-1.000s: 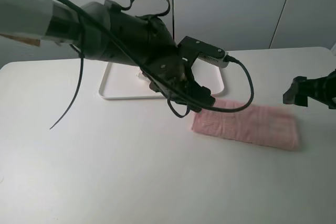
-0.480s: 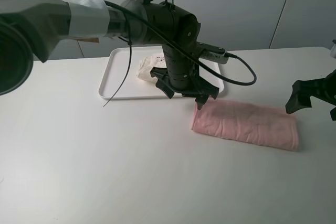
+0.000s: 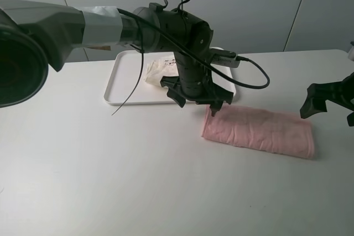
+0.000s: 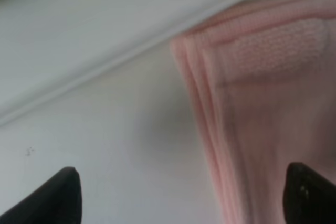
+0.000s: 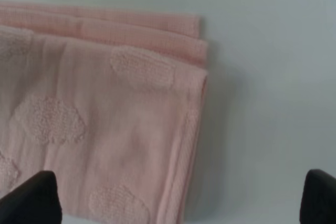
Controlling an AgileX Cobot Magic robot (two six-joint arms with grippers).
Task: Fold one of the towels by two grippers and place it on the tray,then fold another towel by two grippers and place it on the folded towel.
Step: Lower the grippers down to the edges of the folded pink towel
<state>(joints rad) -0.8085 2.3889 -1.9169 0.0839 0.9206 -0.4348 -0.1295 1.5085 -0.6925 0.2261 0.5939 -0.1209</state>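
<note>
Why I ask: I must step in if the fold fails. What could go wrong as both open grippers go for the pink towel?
1. The pink towel lies in stacked layers at both ends; the left gripper or right gripper, both open, might pinch only the top layers, so it unfolds when lifted.
2. The cream towel on the tray looks bunched and is partly hidden behind the left arm; the pink one may settle crooked on it.
</note>
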